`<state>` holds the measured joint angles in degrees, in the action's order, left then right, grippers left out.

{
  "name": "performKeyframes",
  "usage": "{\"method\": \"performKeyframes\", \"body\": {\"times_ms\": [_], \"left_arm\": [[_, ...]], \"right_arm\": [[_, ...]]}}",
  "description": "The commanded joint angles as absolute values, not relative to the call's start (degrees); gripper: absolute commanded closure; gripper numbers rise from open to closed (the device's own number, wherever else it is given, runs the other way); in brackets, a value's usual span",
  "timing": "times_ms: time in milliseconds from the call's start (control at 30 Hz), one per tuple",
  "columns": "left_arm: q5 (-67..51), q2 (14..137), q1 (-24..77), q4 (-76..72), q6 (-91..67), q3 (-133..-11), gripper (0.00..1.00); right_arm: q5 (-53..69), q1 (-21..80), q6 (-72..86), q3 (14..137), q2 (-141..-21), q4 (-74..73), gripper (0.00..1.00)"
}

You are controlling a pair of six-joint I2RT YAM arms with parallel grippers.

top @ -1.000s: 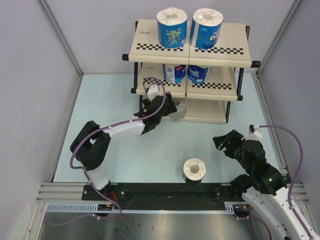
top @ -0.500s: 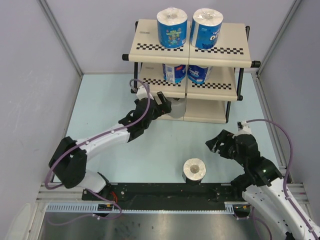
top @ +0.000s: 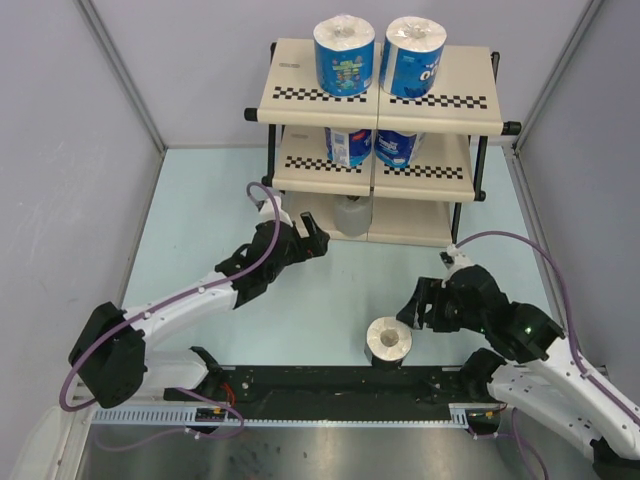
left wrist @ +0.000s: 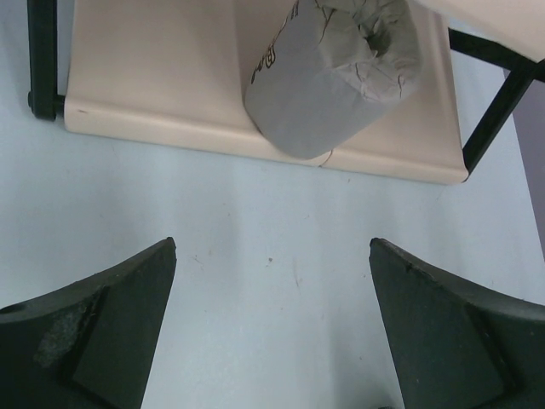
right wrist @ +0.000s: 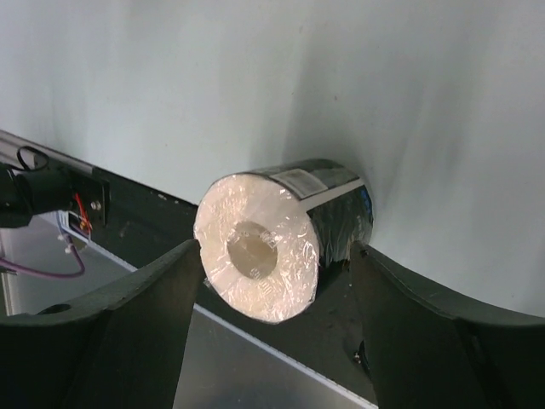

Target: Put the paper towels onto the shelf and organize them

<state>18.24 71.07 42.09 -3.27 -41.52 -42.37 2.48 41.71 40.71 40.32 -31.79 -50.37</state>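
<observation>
The shelf (top: 300,95) stands at the back, with two blue-wrapped paper towels (top: 344,55) on its top board and two more (top: 398,147) on the middle board. A plain grey roll (top: 352,215) stands on the bottom board (left wrist: 153,94); the left wrist view shows this grey roll (left wrist: 332,77) ahead of my left gripper (left wrist: 272,256). That left gripper (top: 310,232) is open and holds nothing, just in front of the shelf. A dark-wrapped roll (top: 388,340) lies near the front edge. My right gripper (top: 415,310) is open, its fingers just short of this dark-wrapped roll (right wrist: 264,247).
A black mounting rail (top: 320,385) and a metal strip (right wrist: 255,375) run along the front edge, right in front of the dark roll. Grey walls (top: 60,150) enclose the left, back and right sides. The shelf's black frame legs (left wrist: 43,51) stand at its corners.
My left gripper has drawn back from the bottom board toward the front left, leaving the grey roll there. My right gripper has moved left and down toward the dark-wrapped roll.
</observation>
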Motion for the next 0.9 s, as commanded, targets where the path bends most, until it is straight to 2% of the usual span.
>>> {"method": "performKeyframes", "body": {"times_ms": [0,333,600,733,867], "left_arm": [[16.8,69.3,41.9,-3.0,-41.1,-41.9,0.0],[15.9,67.6,41.9,-2.9,-42.3,-39.7,0.0],[16.0,66.4,41.9,-2.6,-42.3,-38.4,0.0],[16.0,65.9,41.9,-2.6,-42.5,-37.3,0.0],[16.0,65.6,41.9,-2.8,-42.9,-36.2,0.0]], "right_arm": [[0.8,47.8,42.4,42.3,-34.6,-52.2,0.26],[-11.2,60.7,47.6,42.3,-44.2,-50.6,0.32],[-18.2,62.7,49.2,42.3,-47.9,-50.5,0.4],[-18.8,62.8,48.3,42.2,-49.2,-49.1,0.52],[-17.1,62.8,46.6,42.0,-50.9,-46.6,0.53]]}}
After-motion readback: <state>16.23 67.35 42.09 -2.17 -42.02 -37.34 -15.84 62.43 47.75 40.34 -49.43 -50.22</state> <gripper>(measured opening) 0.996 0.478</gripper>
